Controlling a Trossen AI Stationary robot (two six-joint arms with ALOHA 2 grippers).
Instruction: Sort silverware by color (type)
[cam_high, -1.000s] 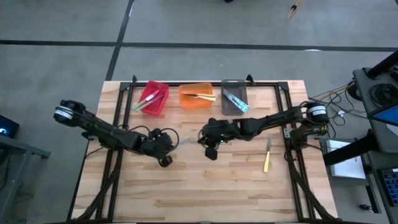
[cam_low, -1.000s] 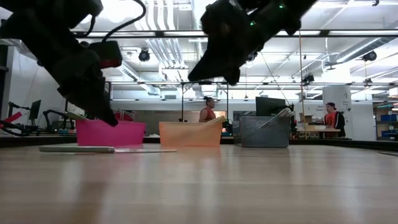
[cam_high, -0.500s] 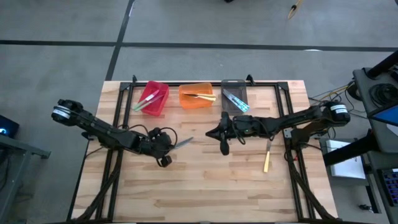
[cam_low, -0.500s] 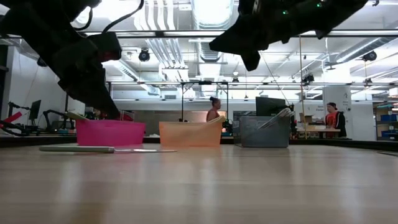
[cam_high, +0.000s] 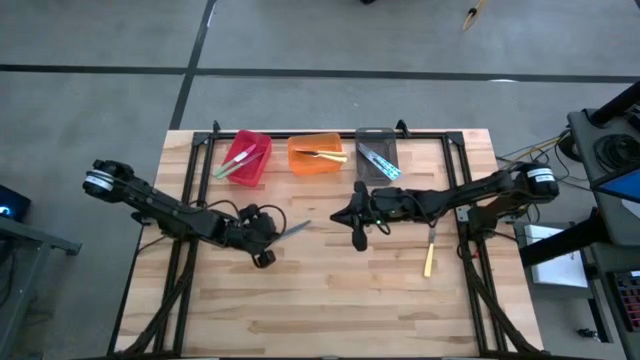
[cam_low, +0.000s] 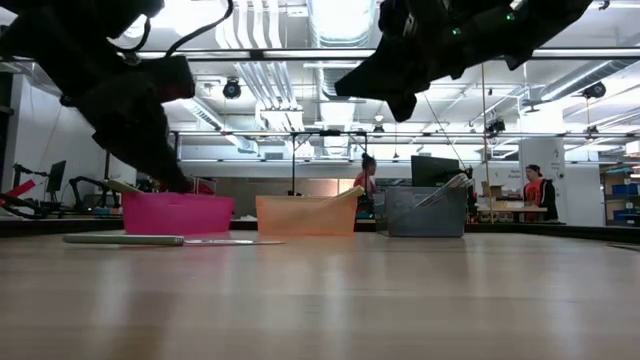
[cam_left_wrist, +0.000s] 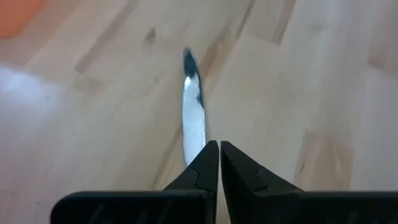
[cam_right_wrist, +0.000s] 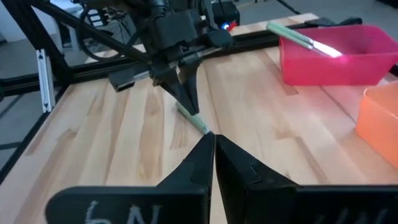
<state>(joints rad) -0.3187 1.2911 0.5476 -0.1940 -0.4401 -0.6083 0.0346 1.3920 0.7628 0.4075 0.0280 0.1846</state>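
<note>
High view: left gripper (cam_high: 272, 243) low on the worktop (cam_high: 330, 300), jaws shut and empty above the green-handled knife (cam_high: 292, 230), its blade pointing toward centre. Right gripper (cam_high: 358, 236) mid-table, jaws shut, empty as far as I can tell. Red bin (cam_high: 244, 158), orange bin (cam_high: 317, 155) and grey bin (cam_high: 377, 158) each hold utensils already; one yellow-handled piece (cam_high: 430, 255) lies loose near the right rail. Low view: the knife rests flat in front of the red bin. Left wrist view: closed fingers hover over the knife, blade ahead. Right wrist view: closed tips, green handle just beyond. I judge sorting mostly done; two pieces left.
</note>
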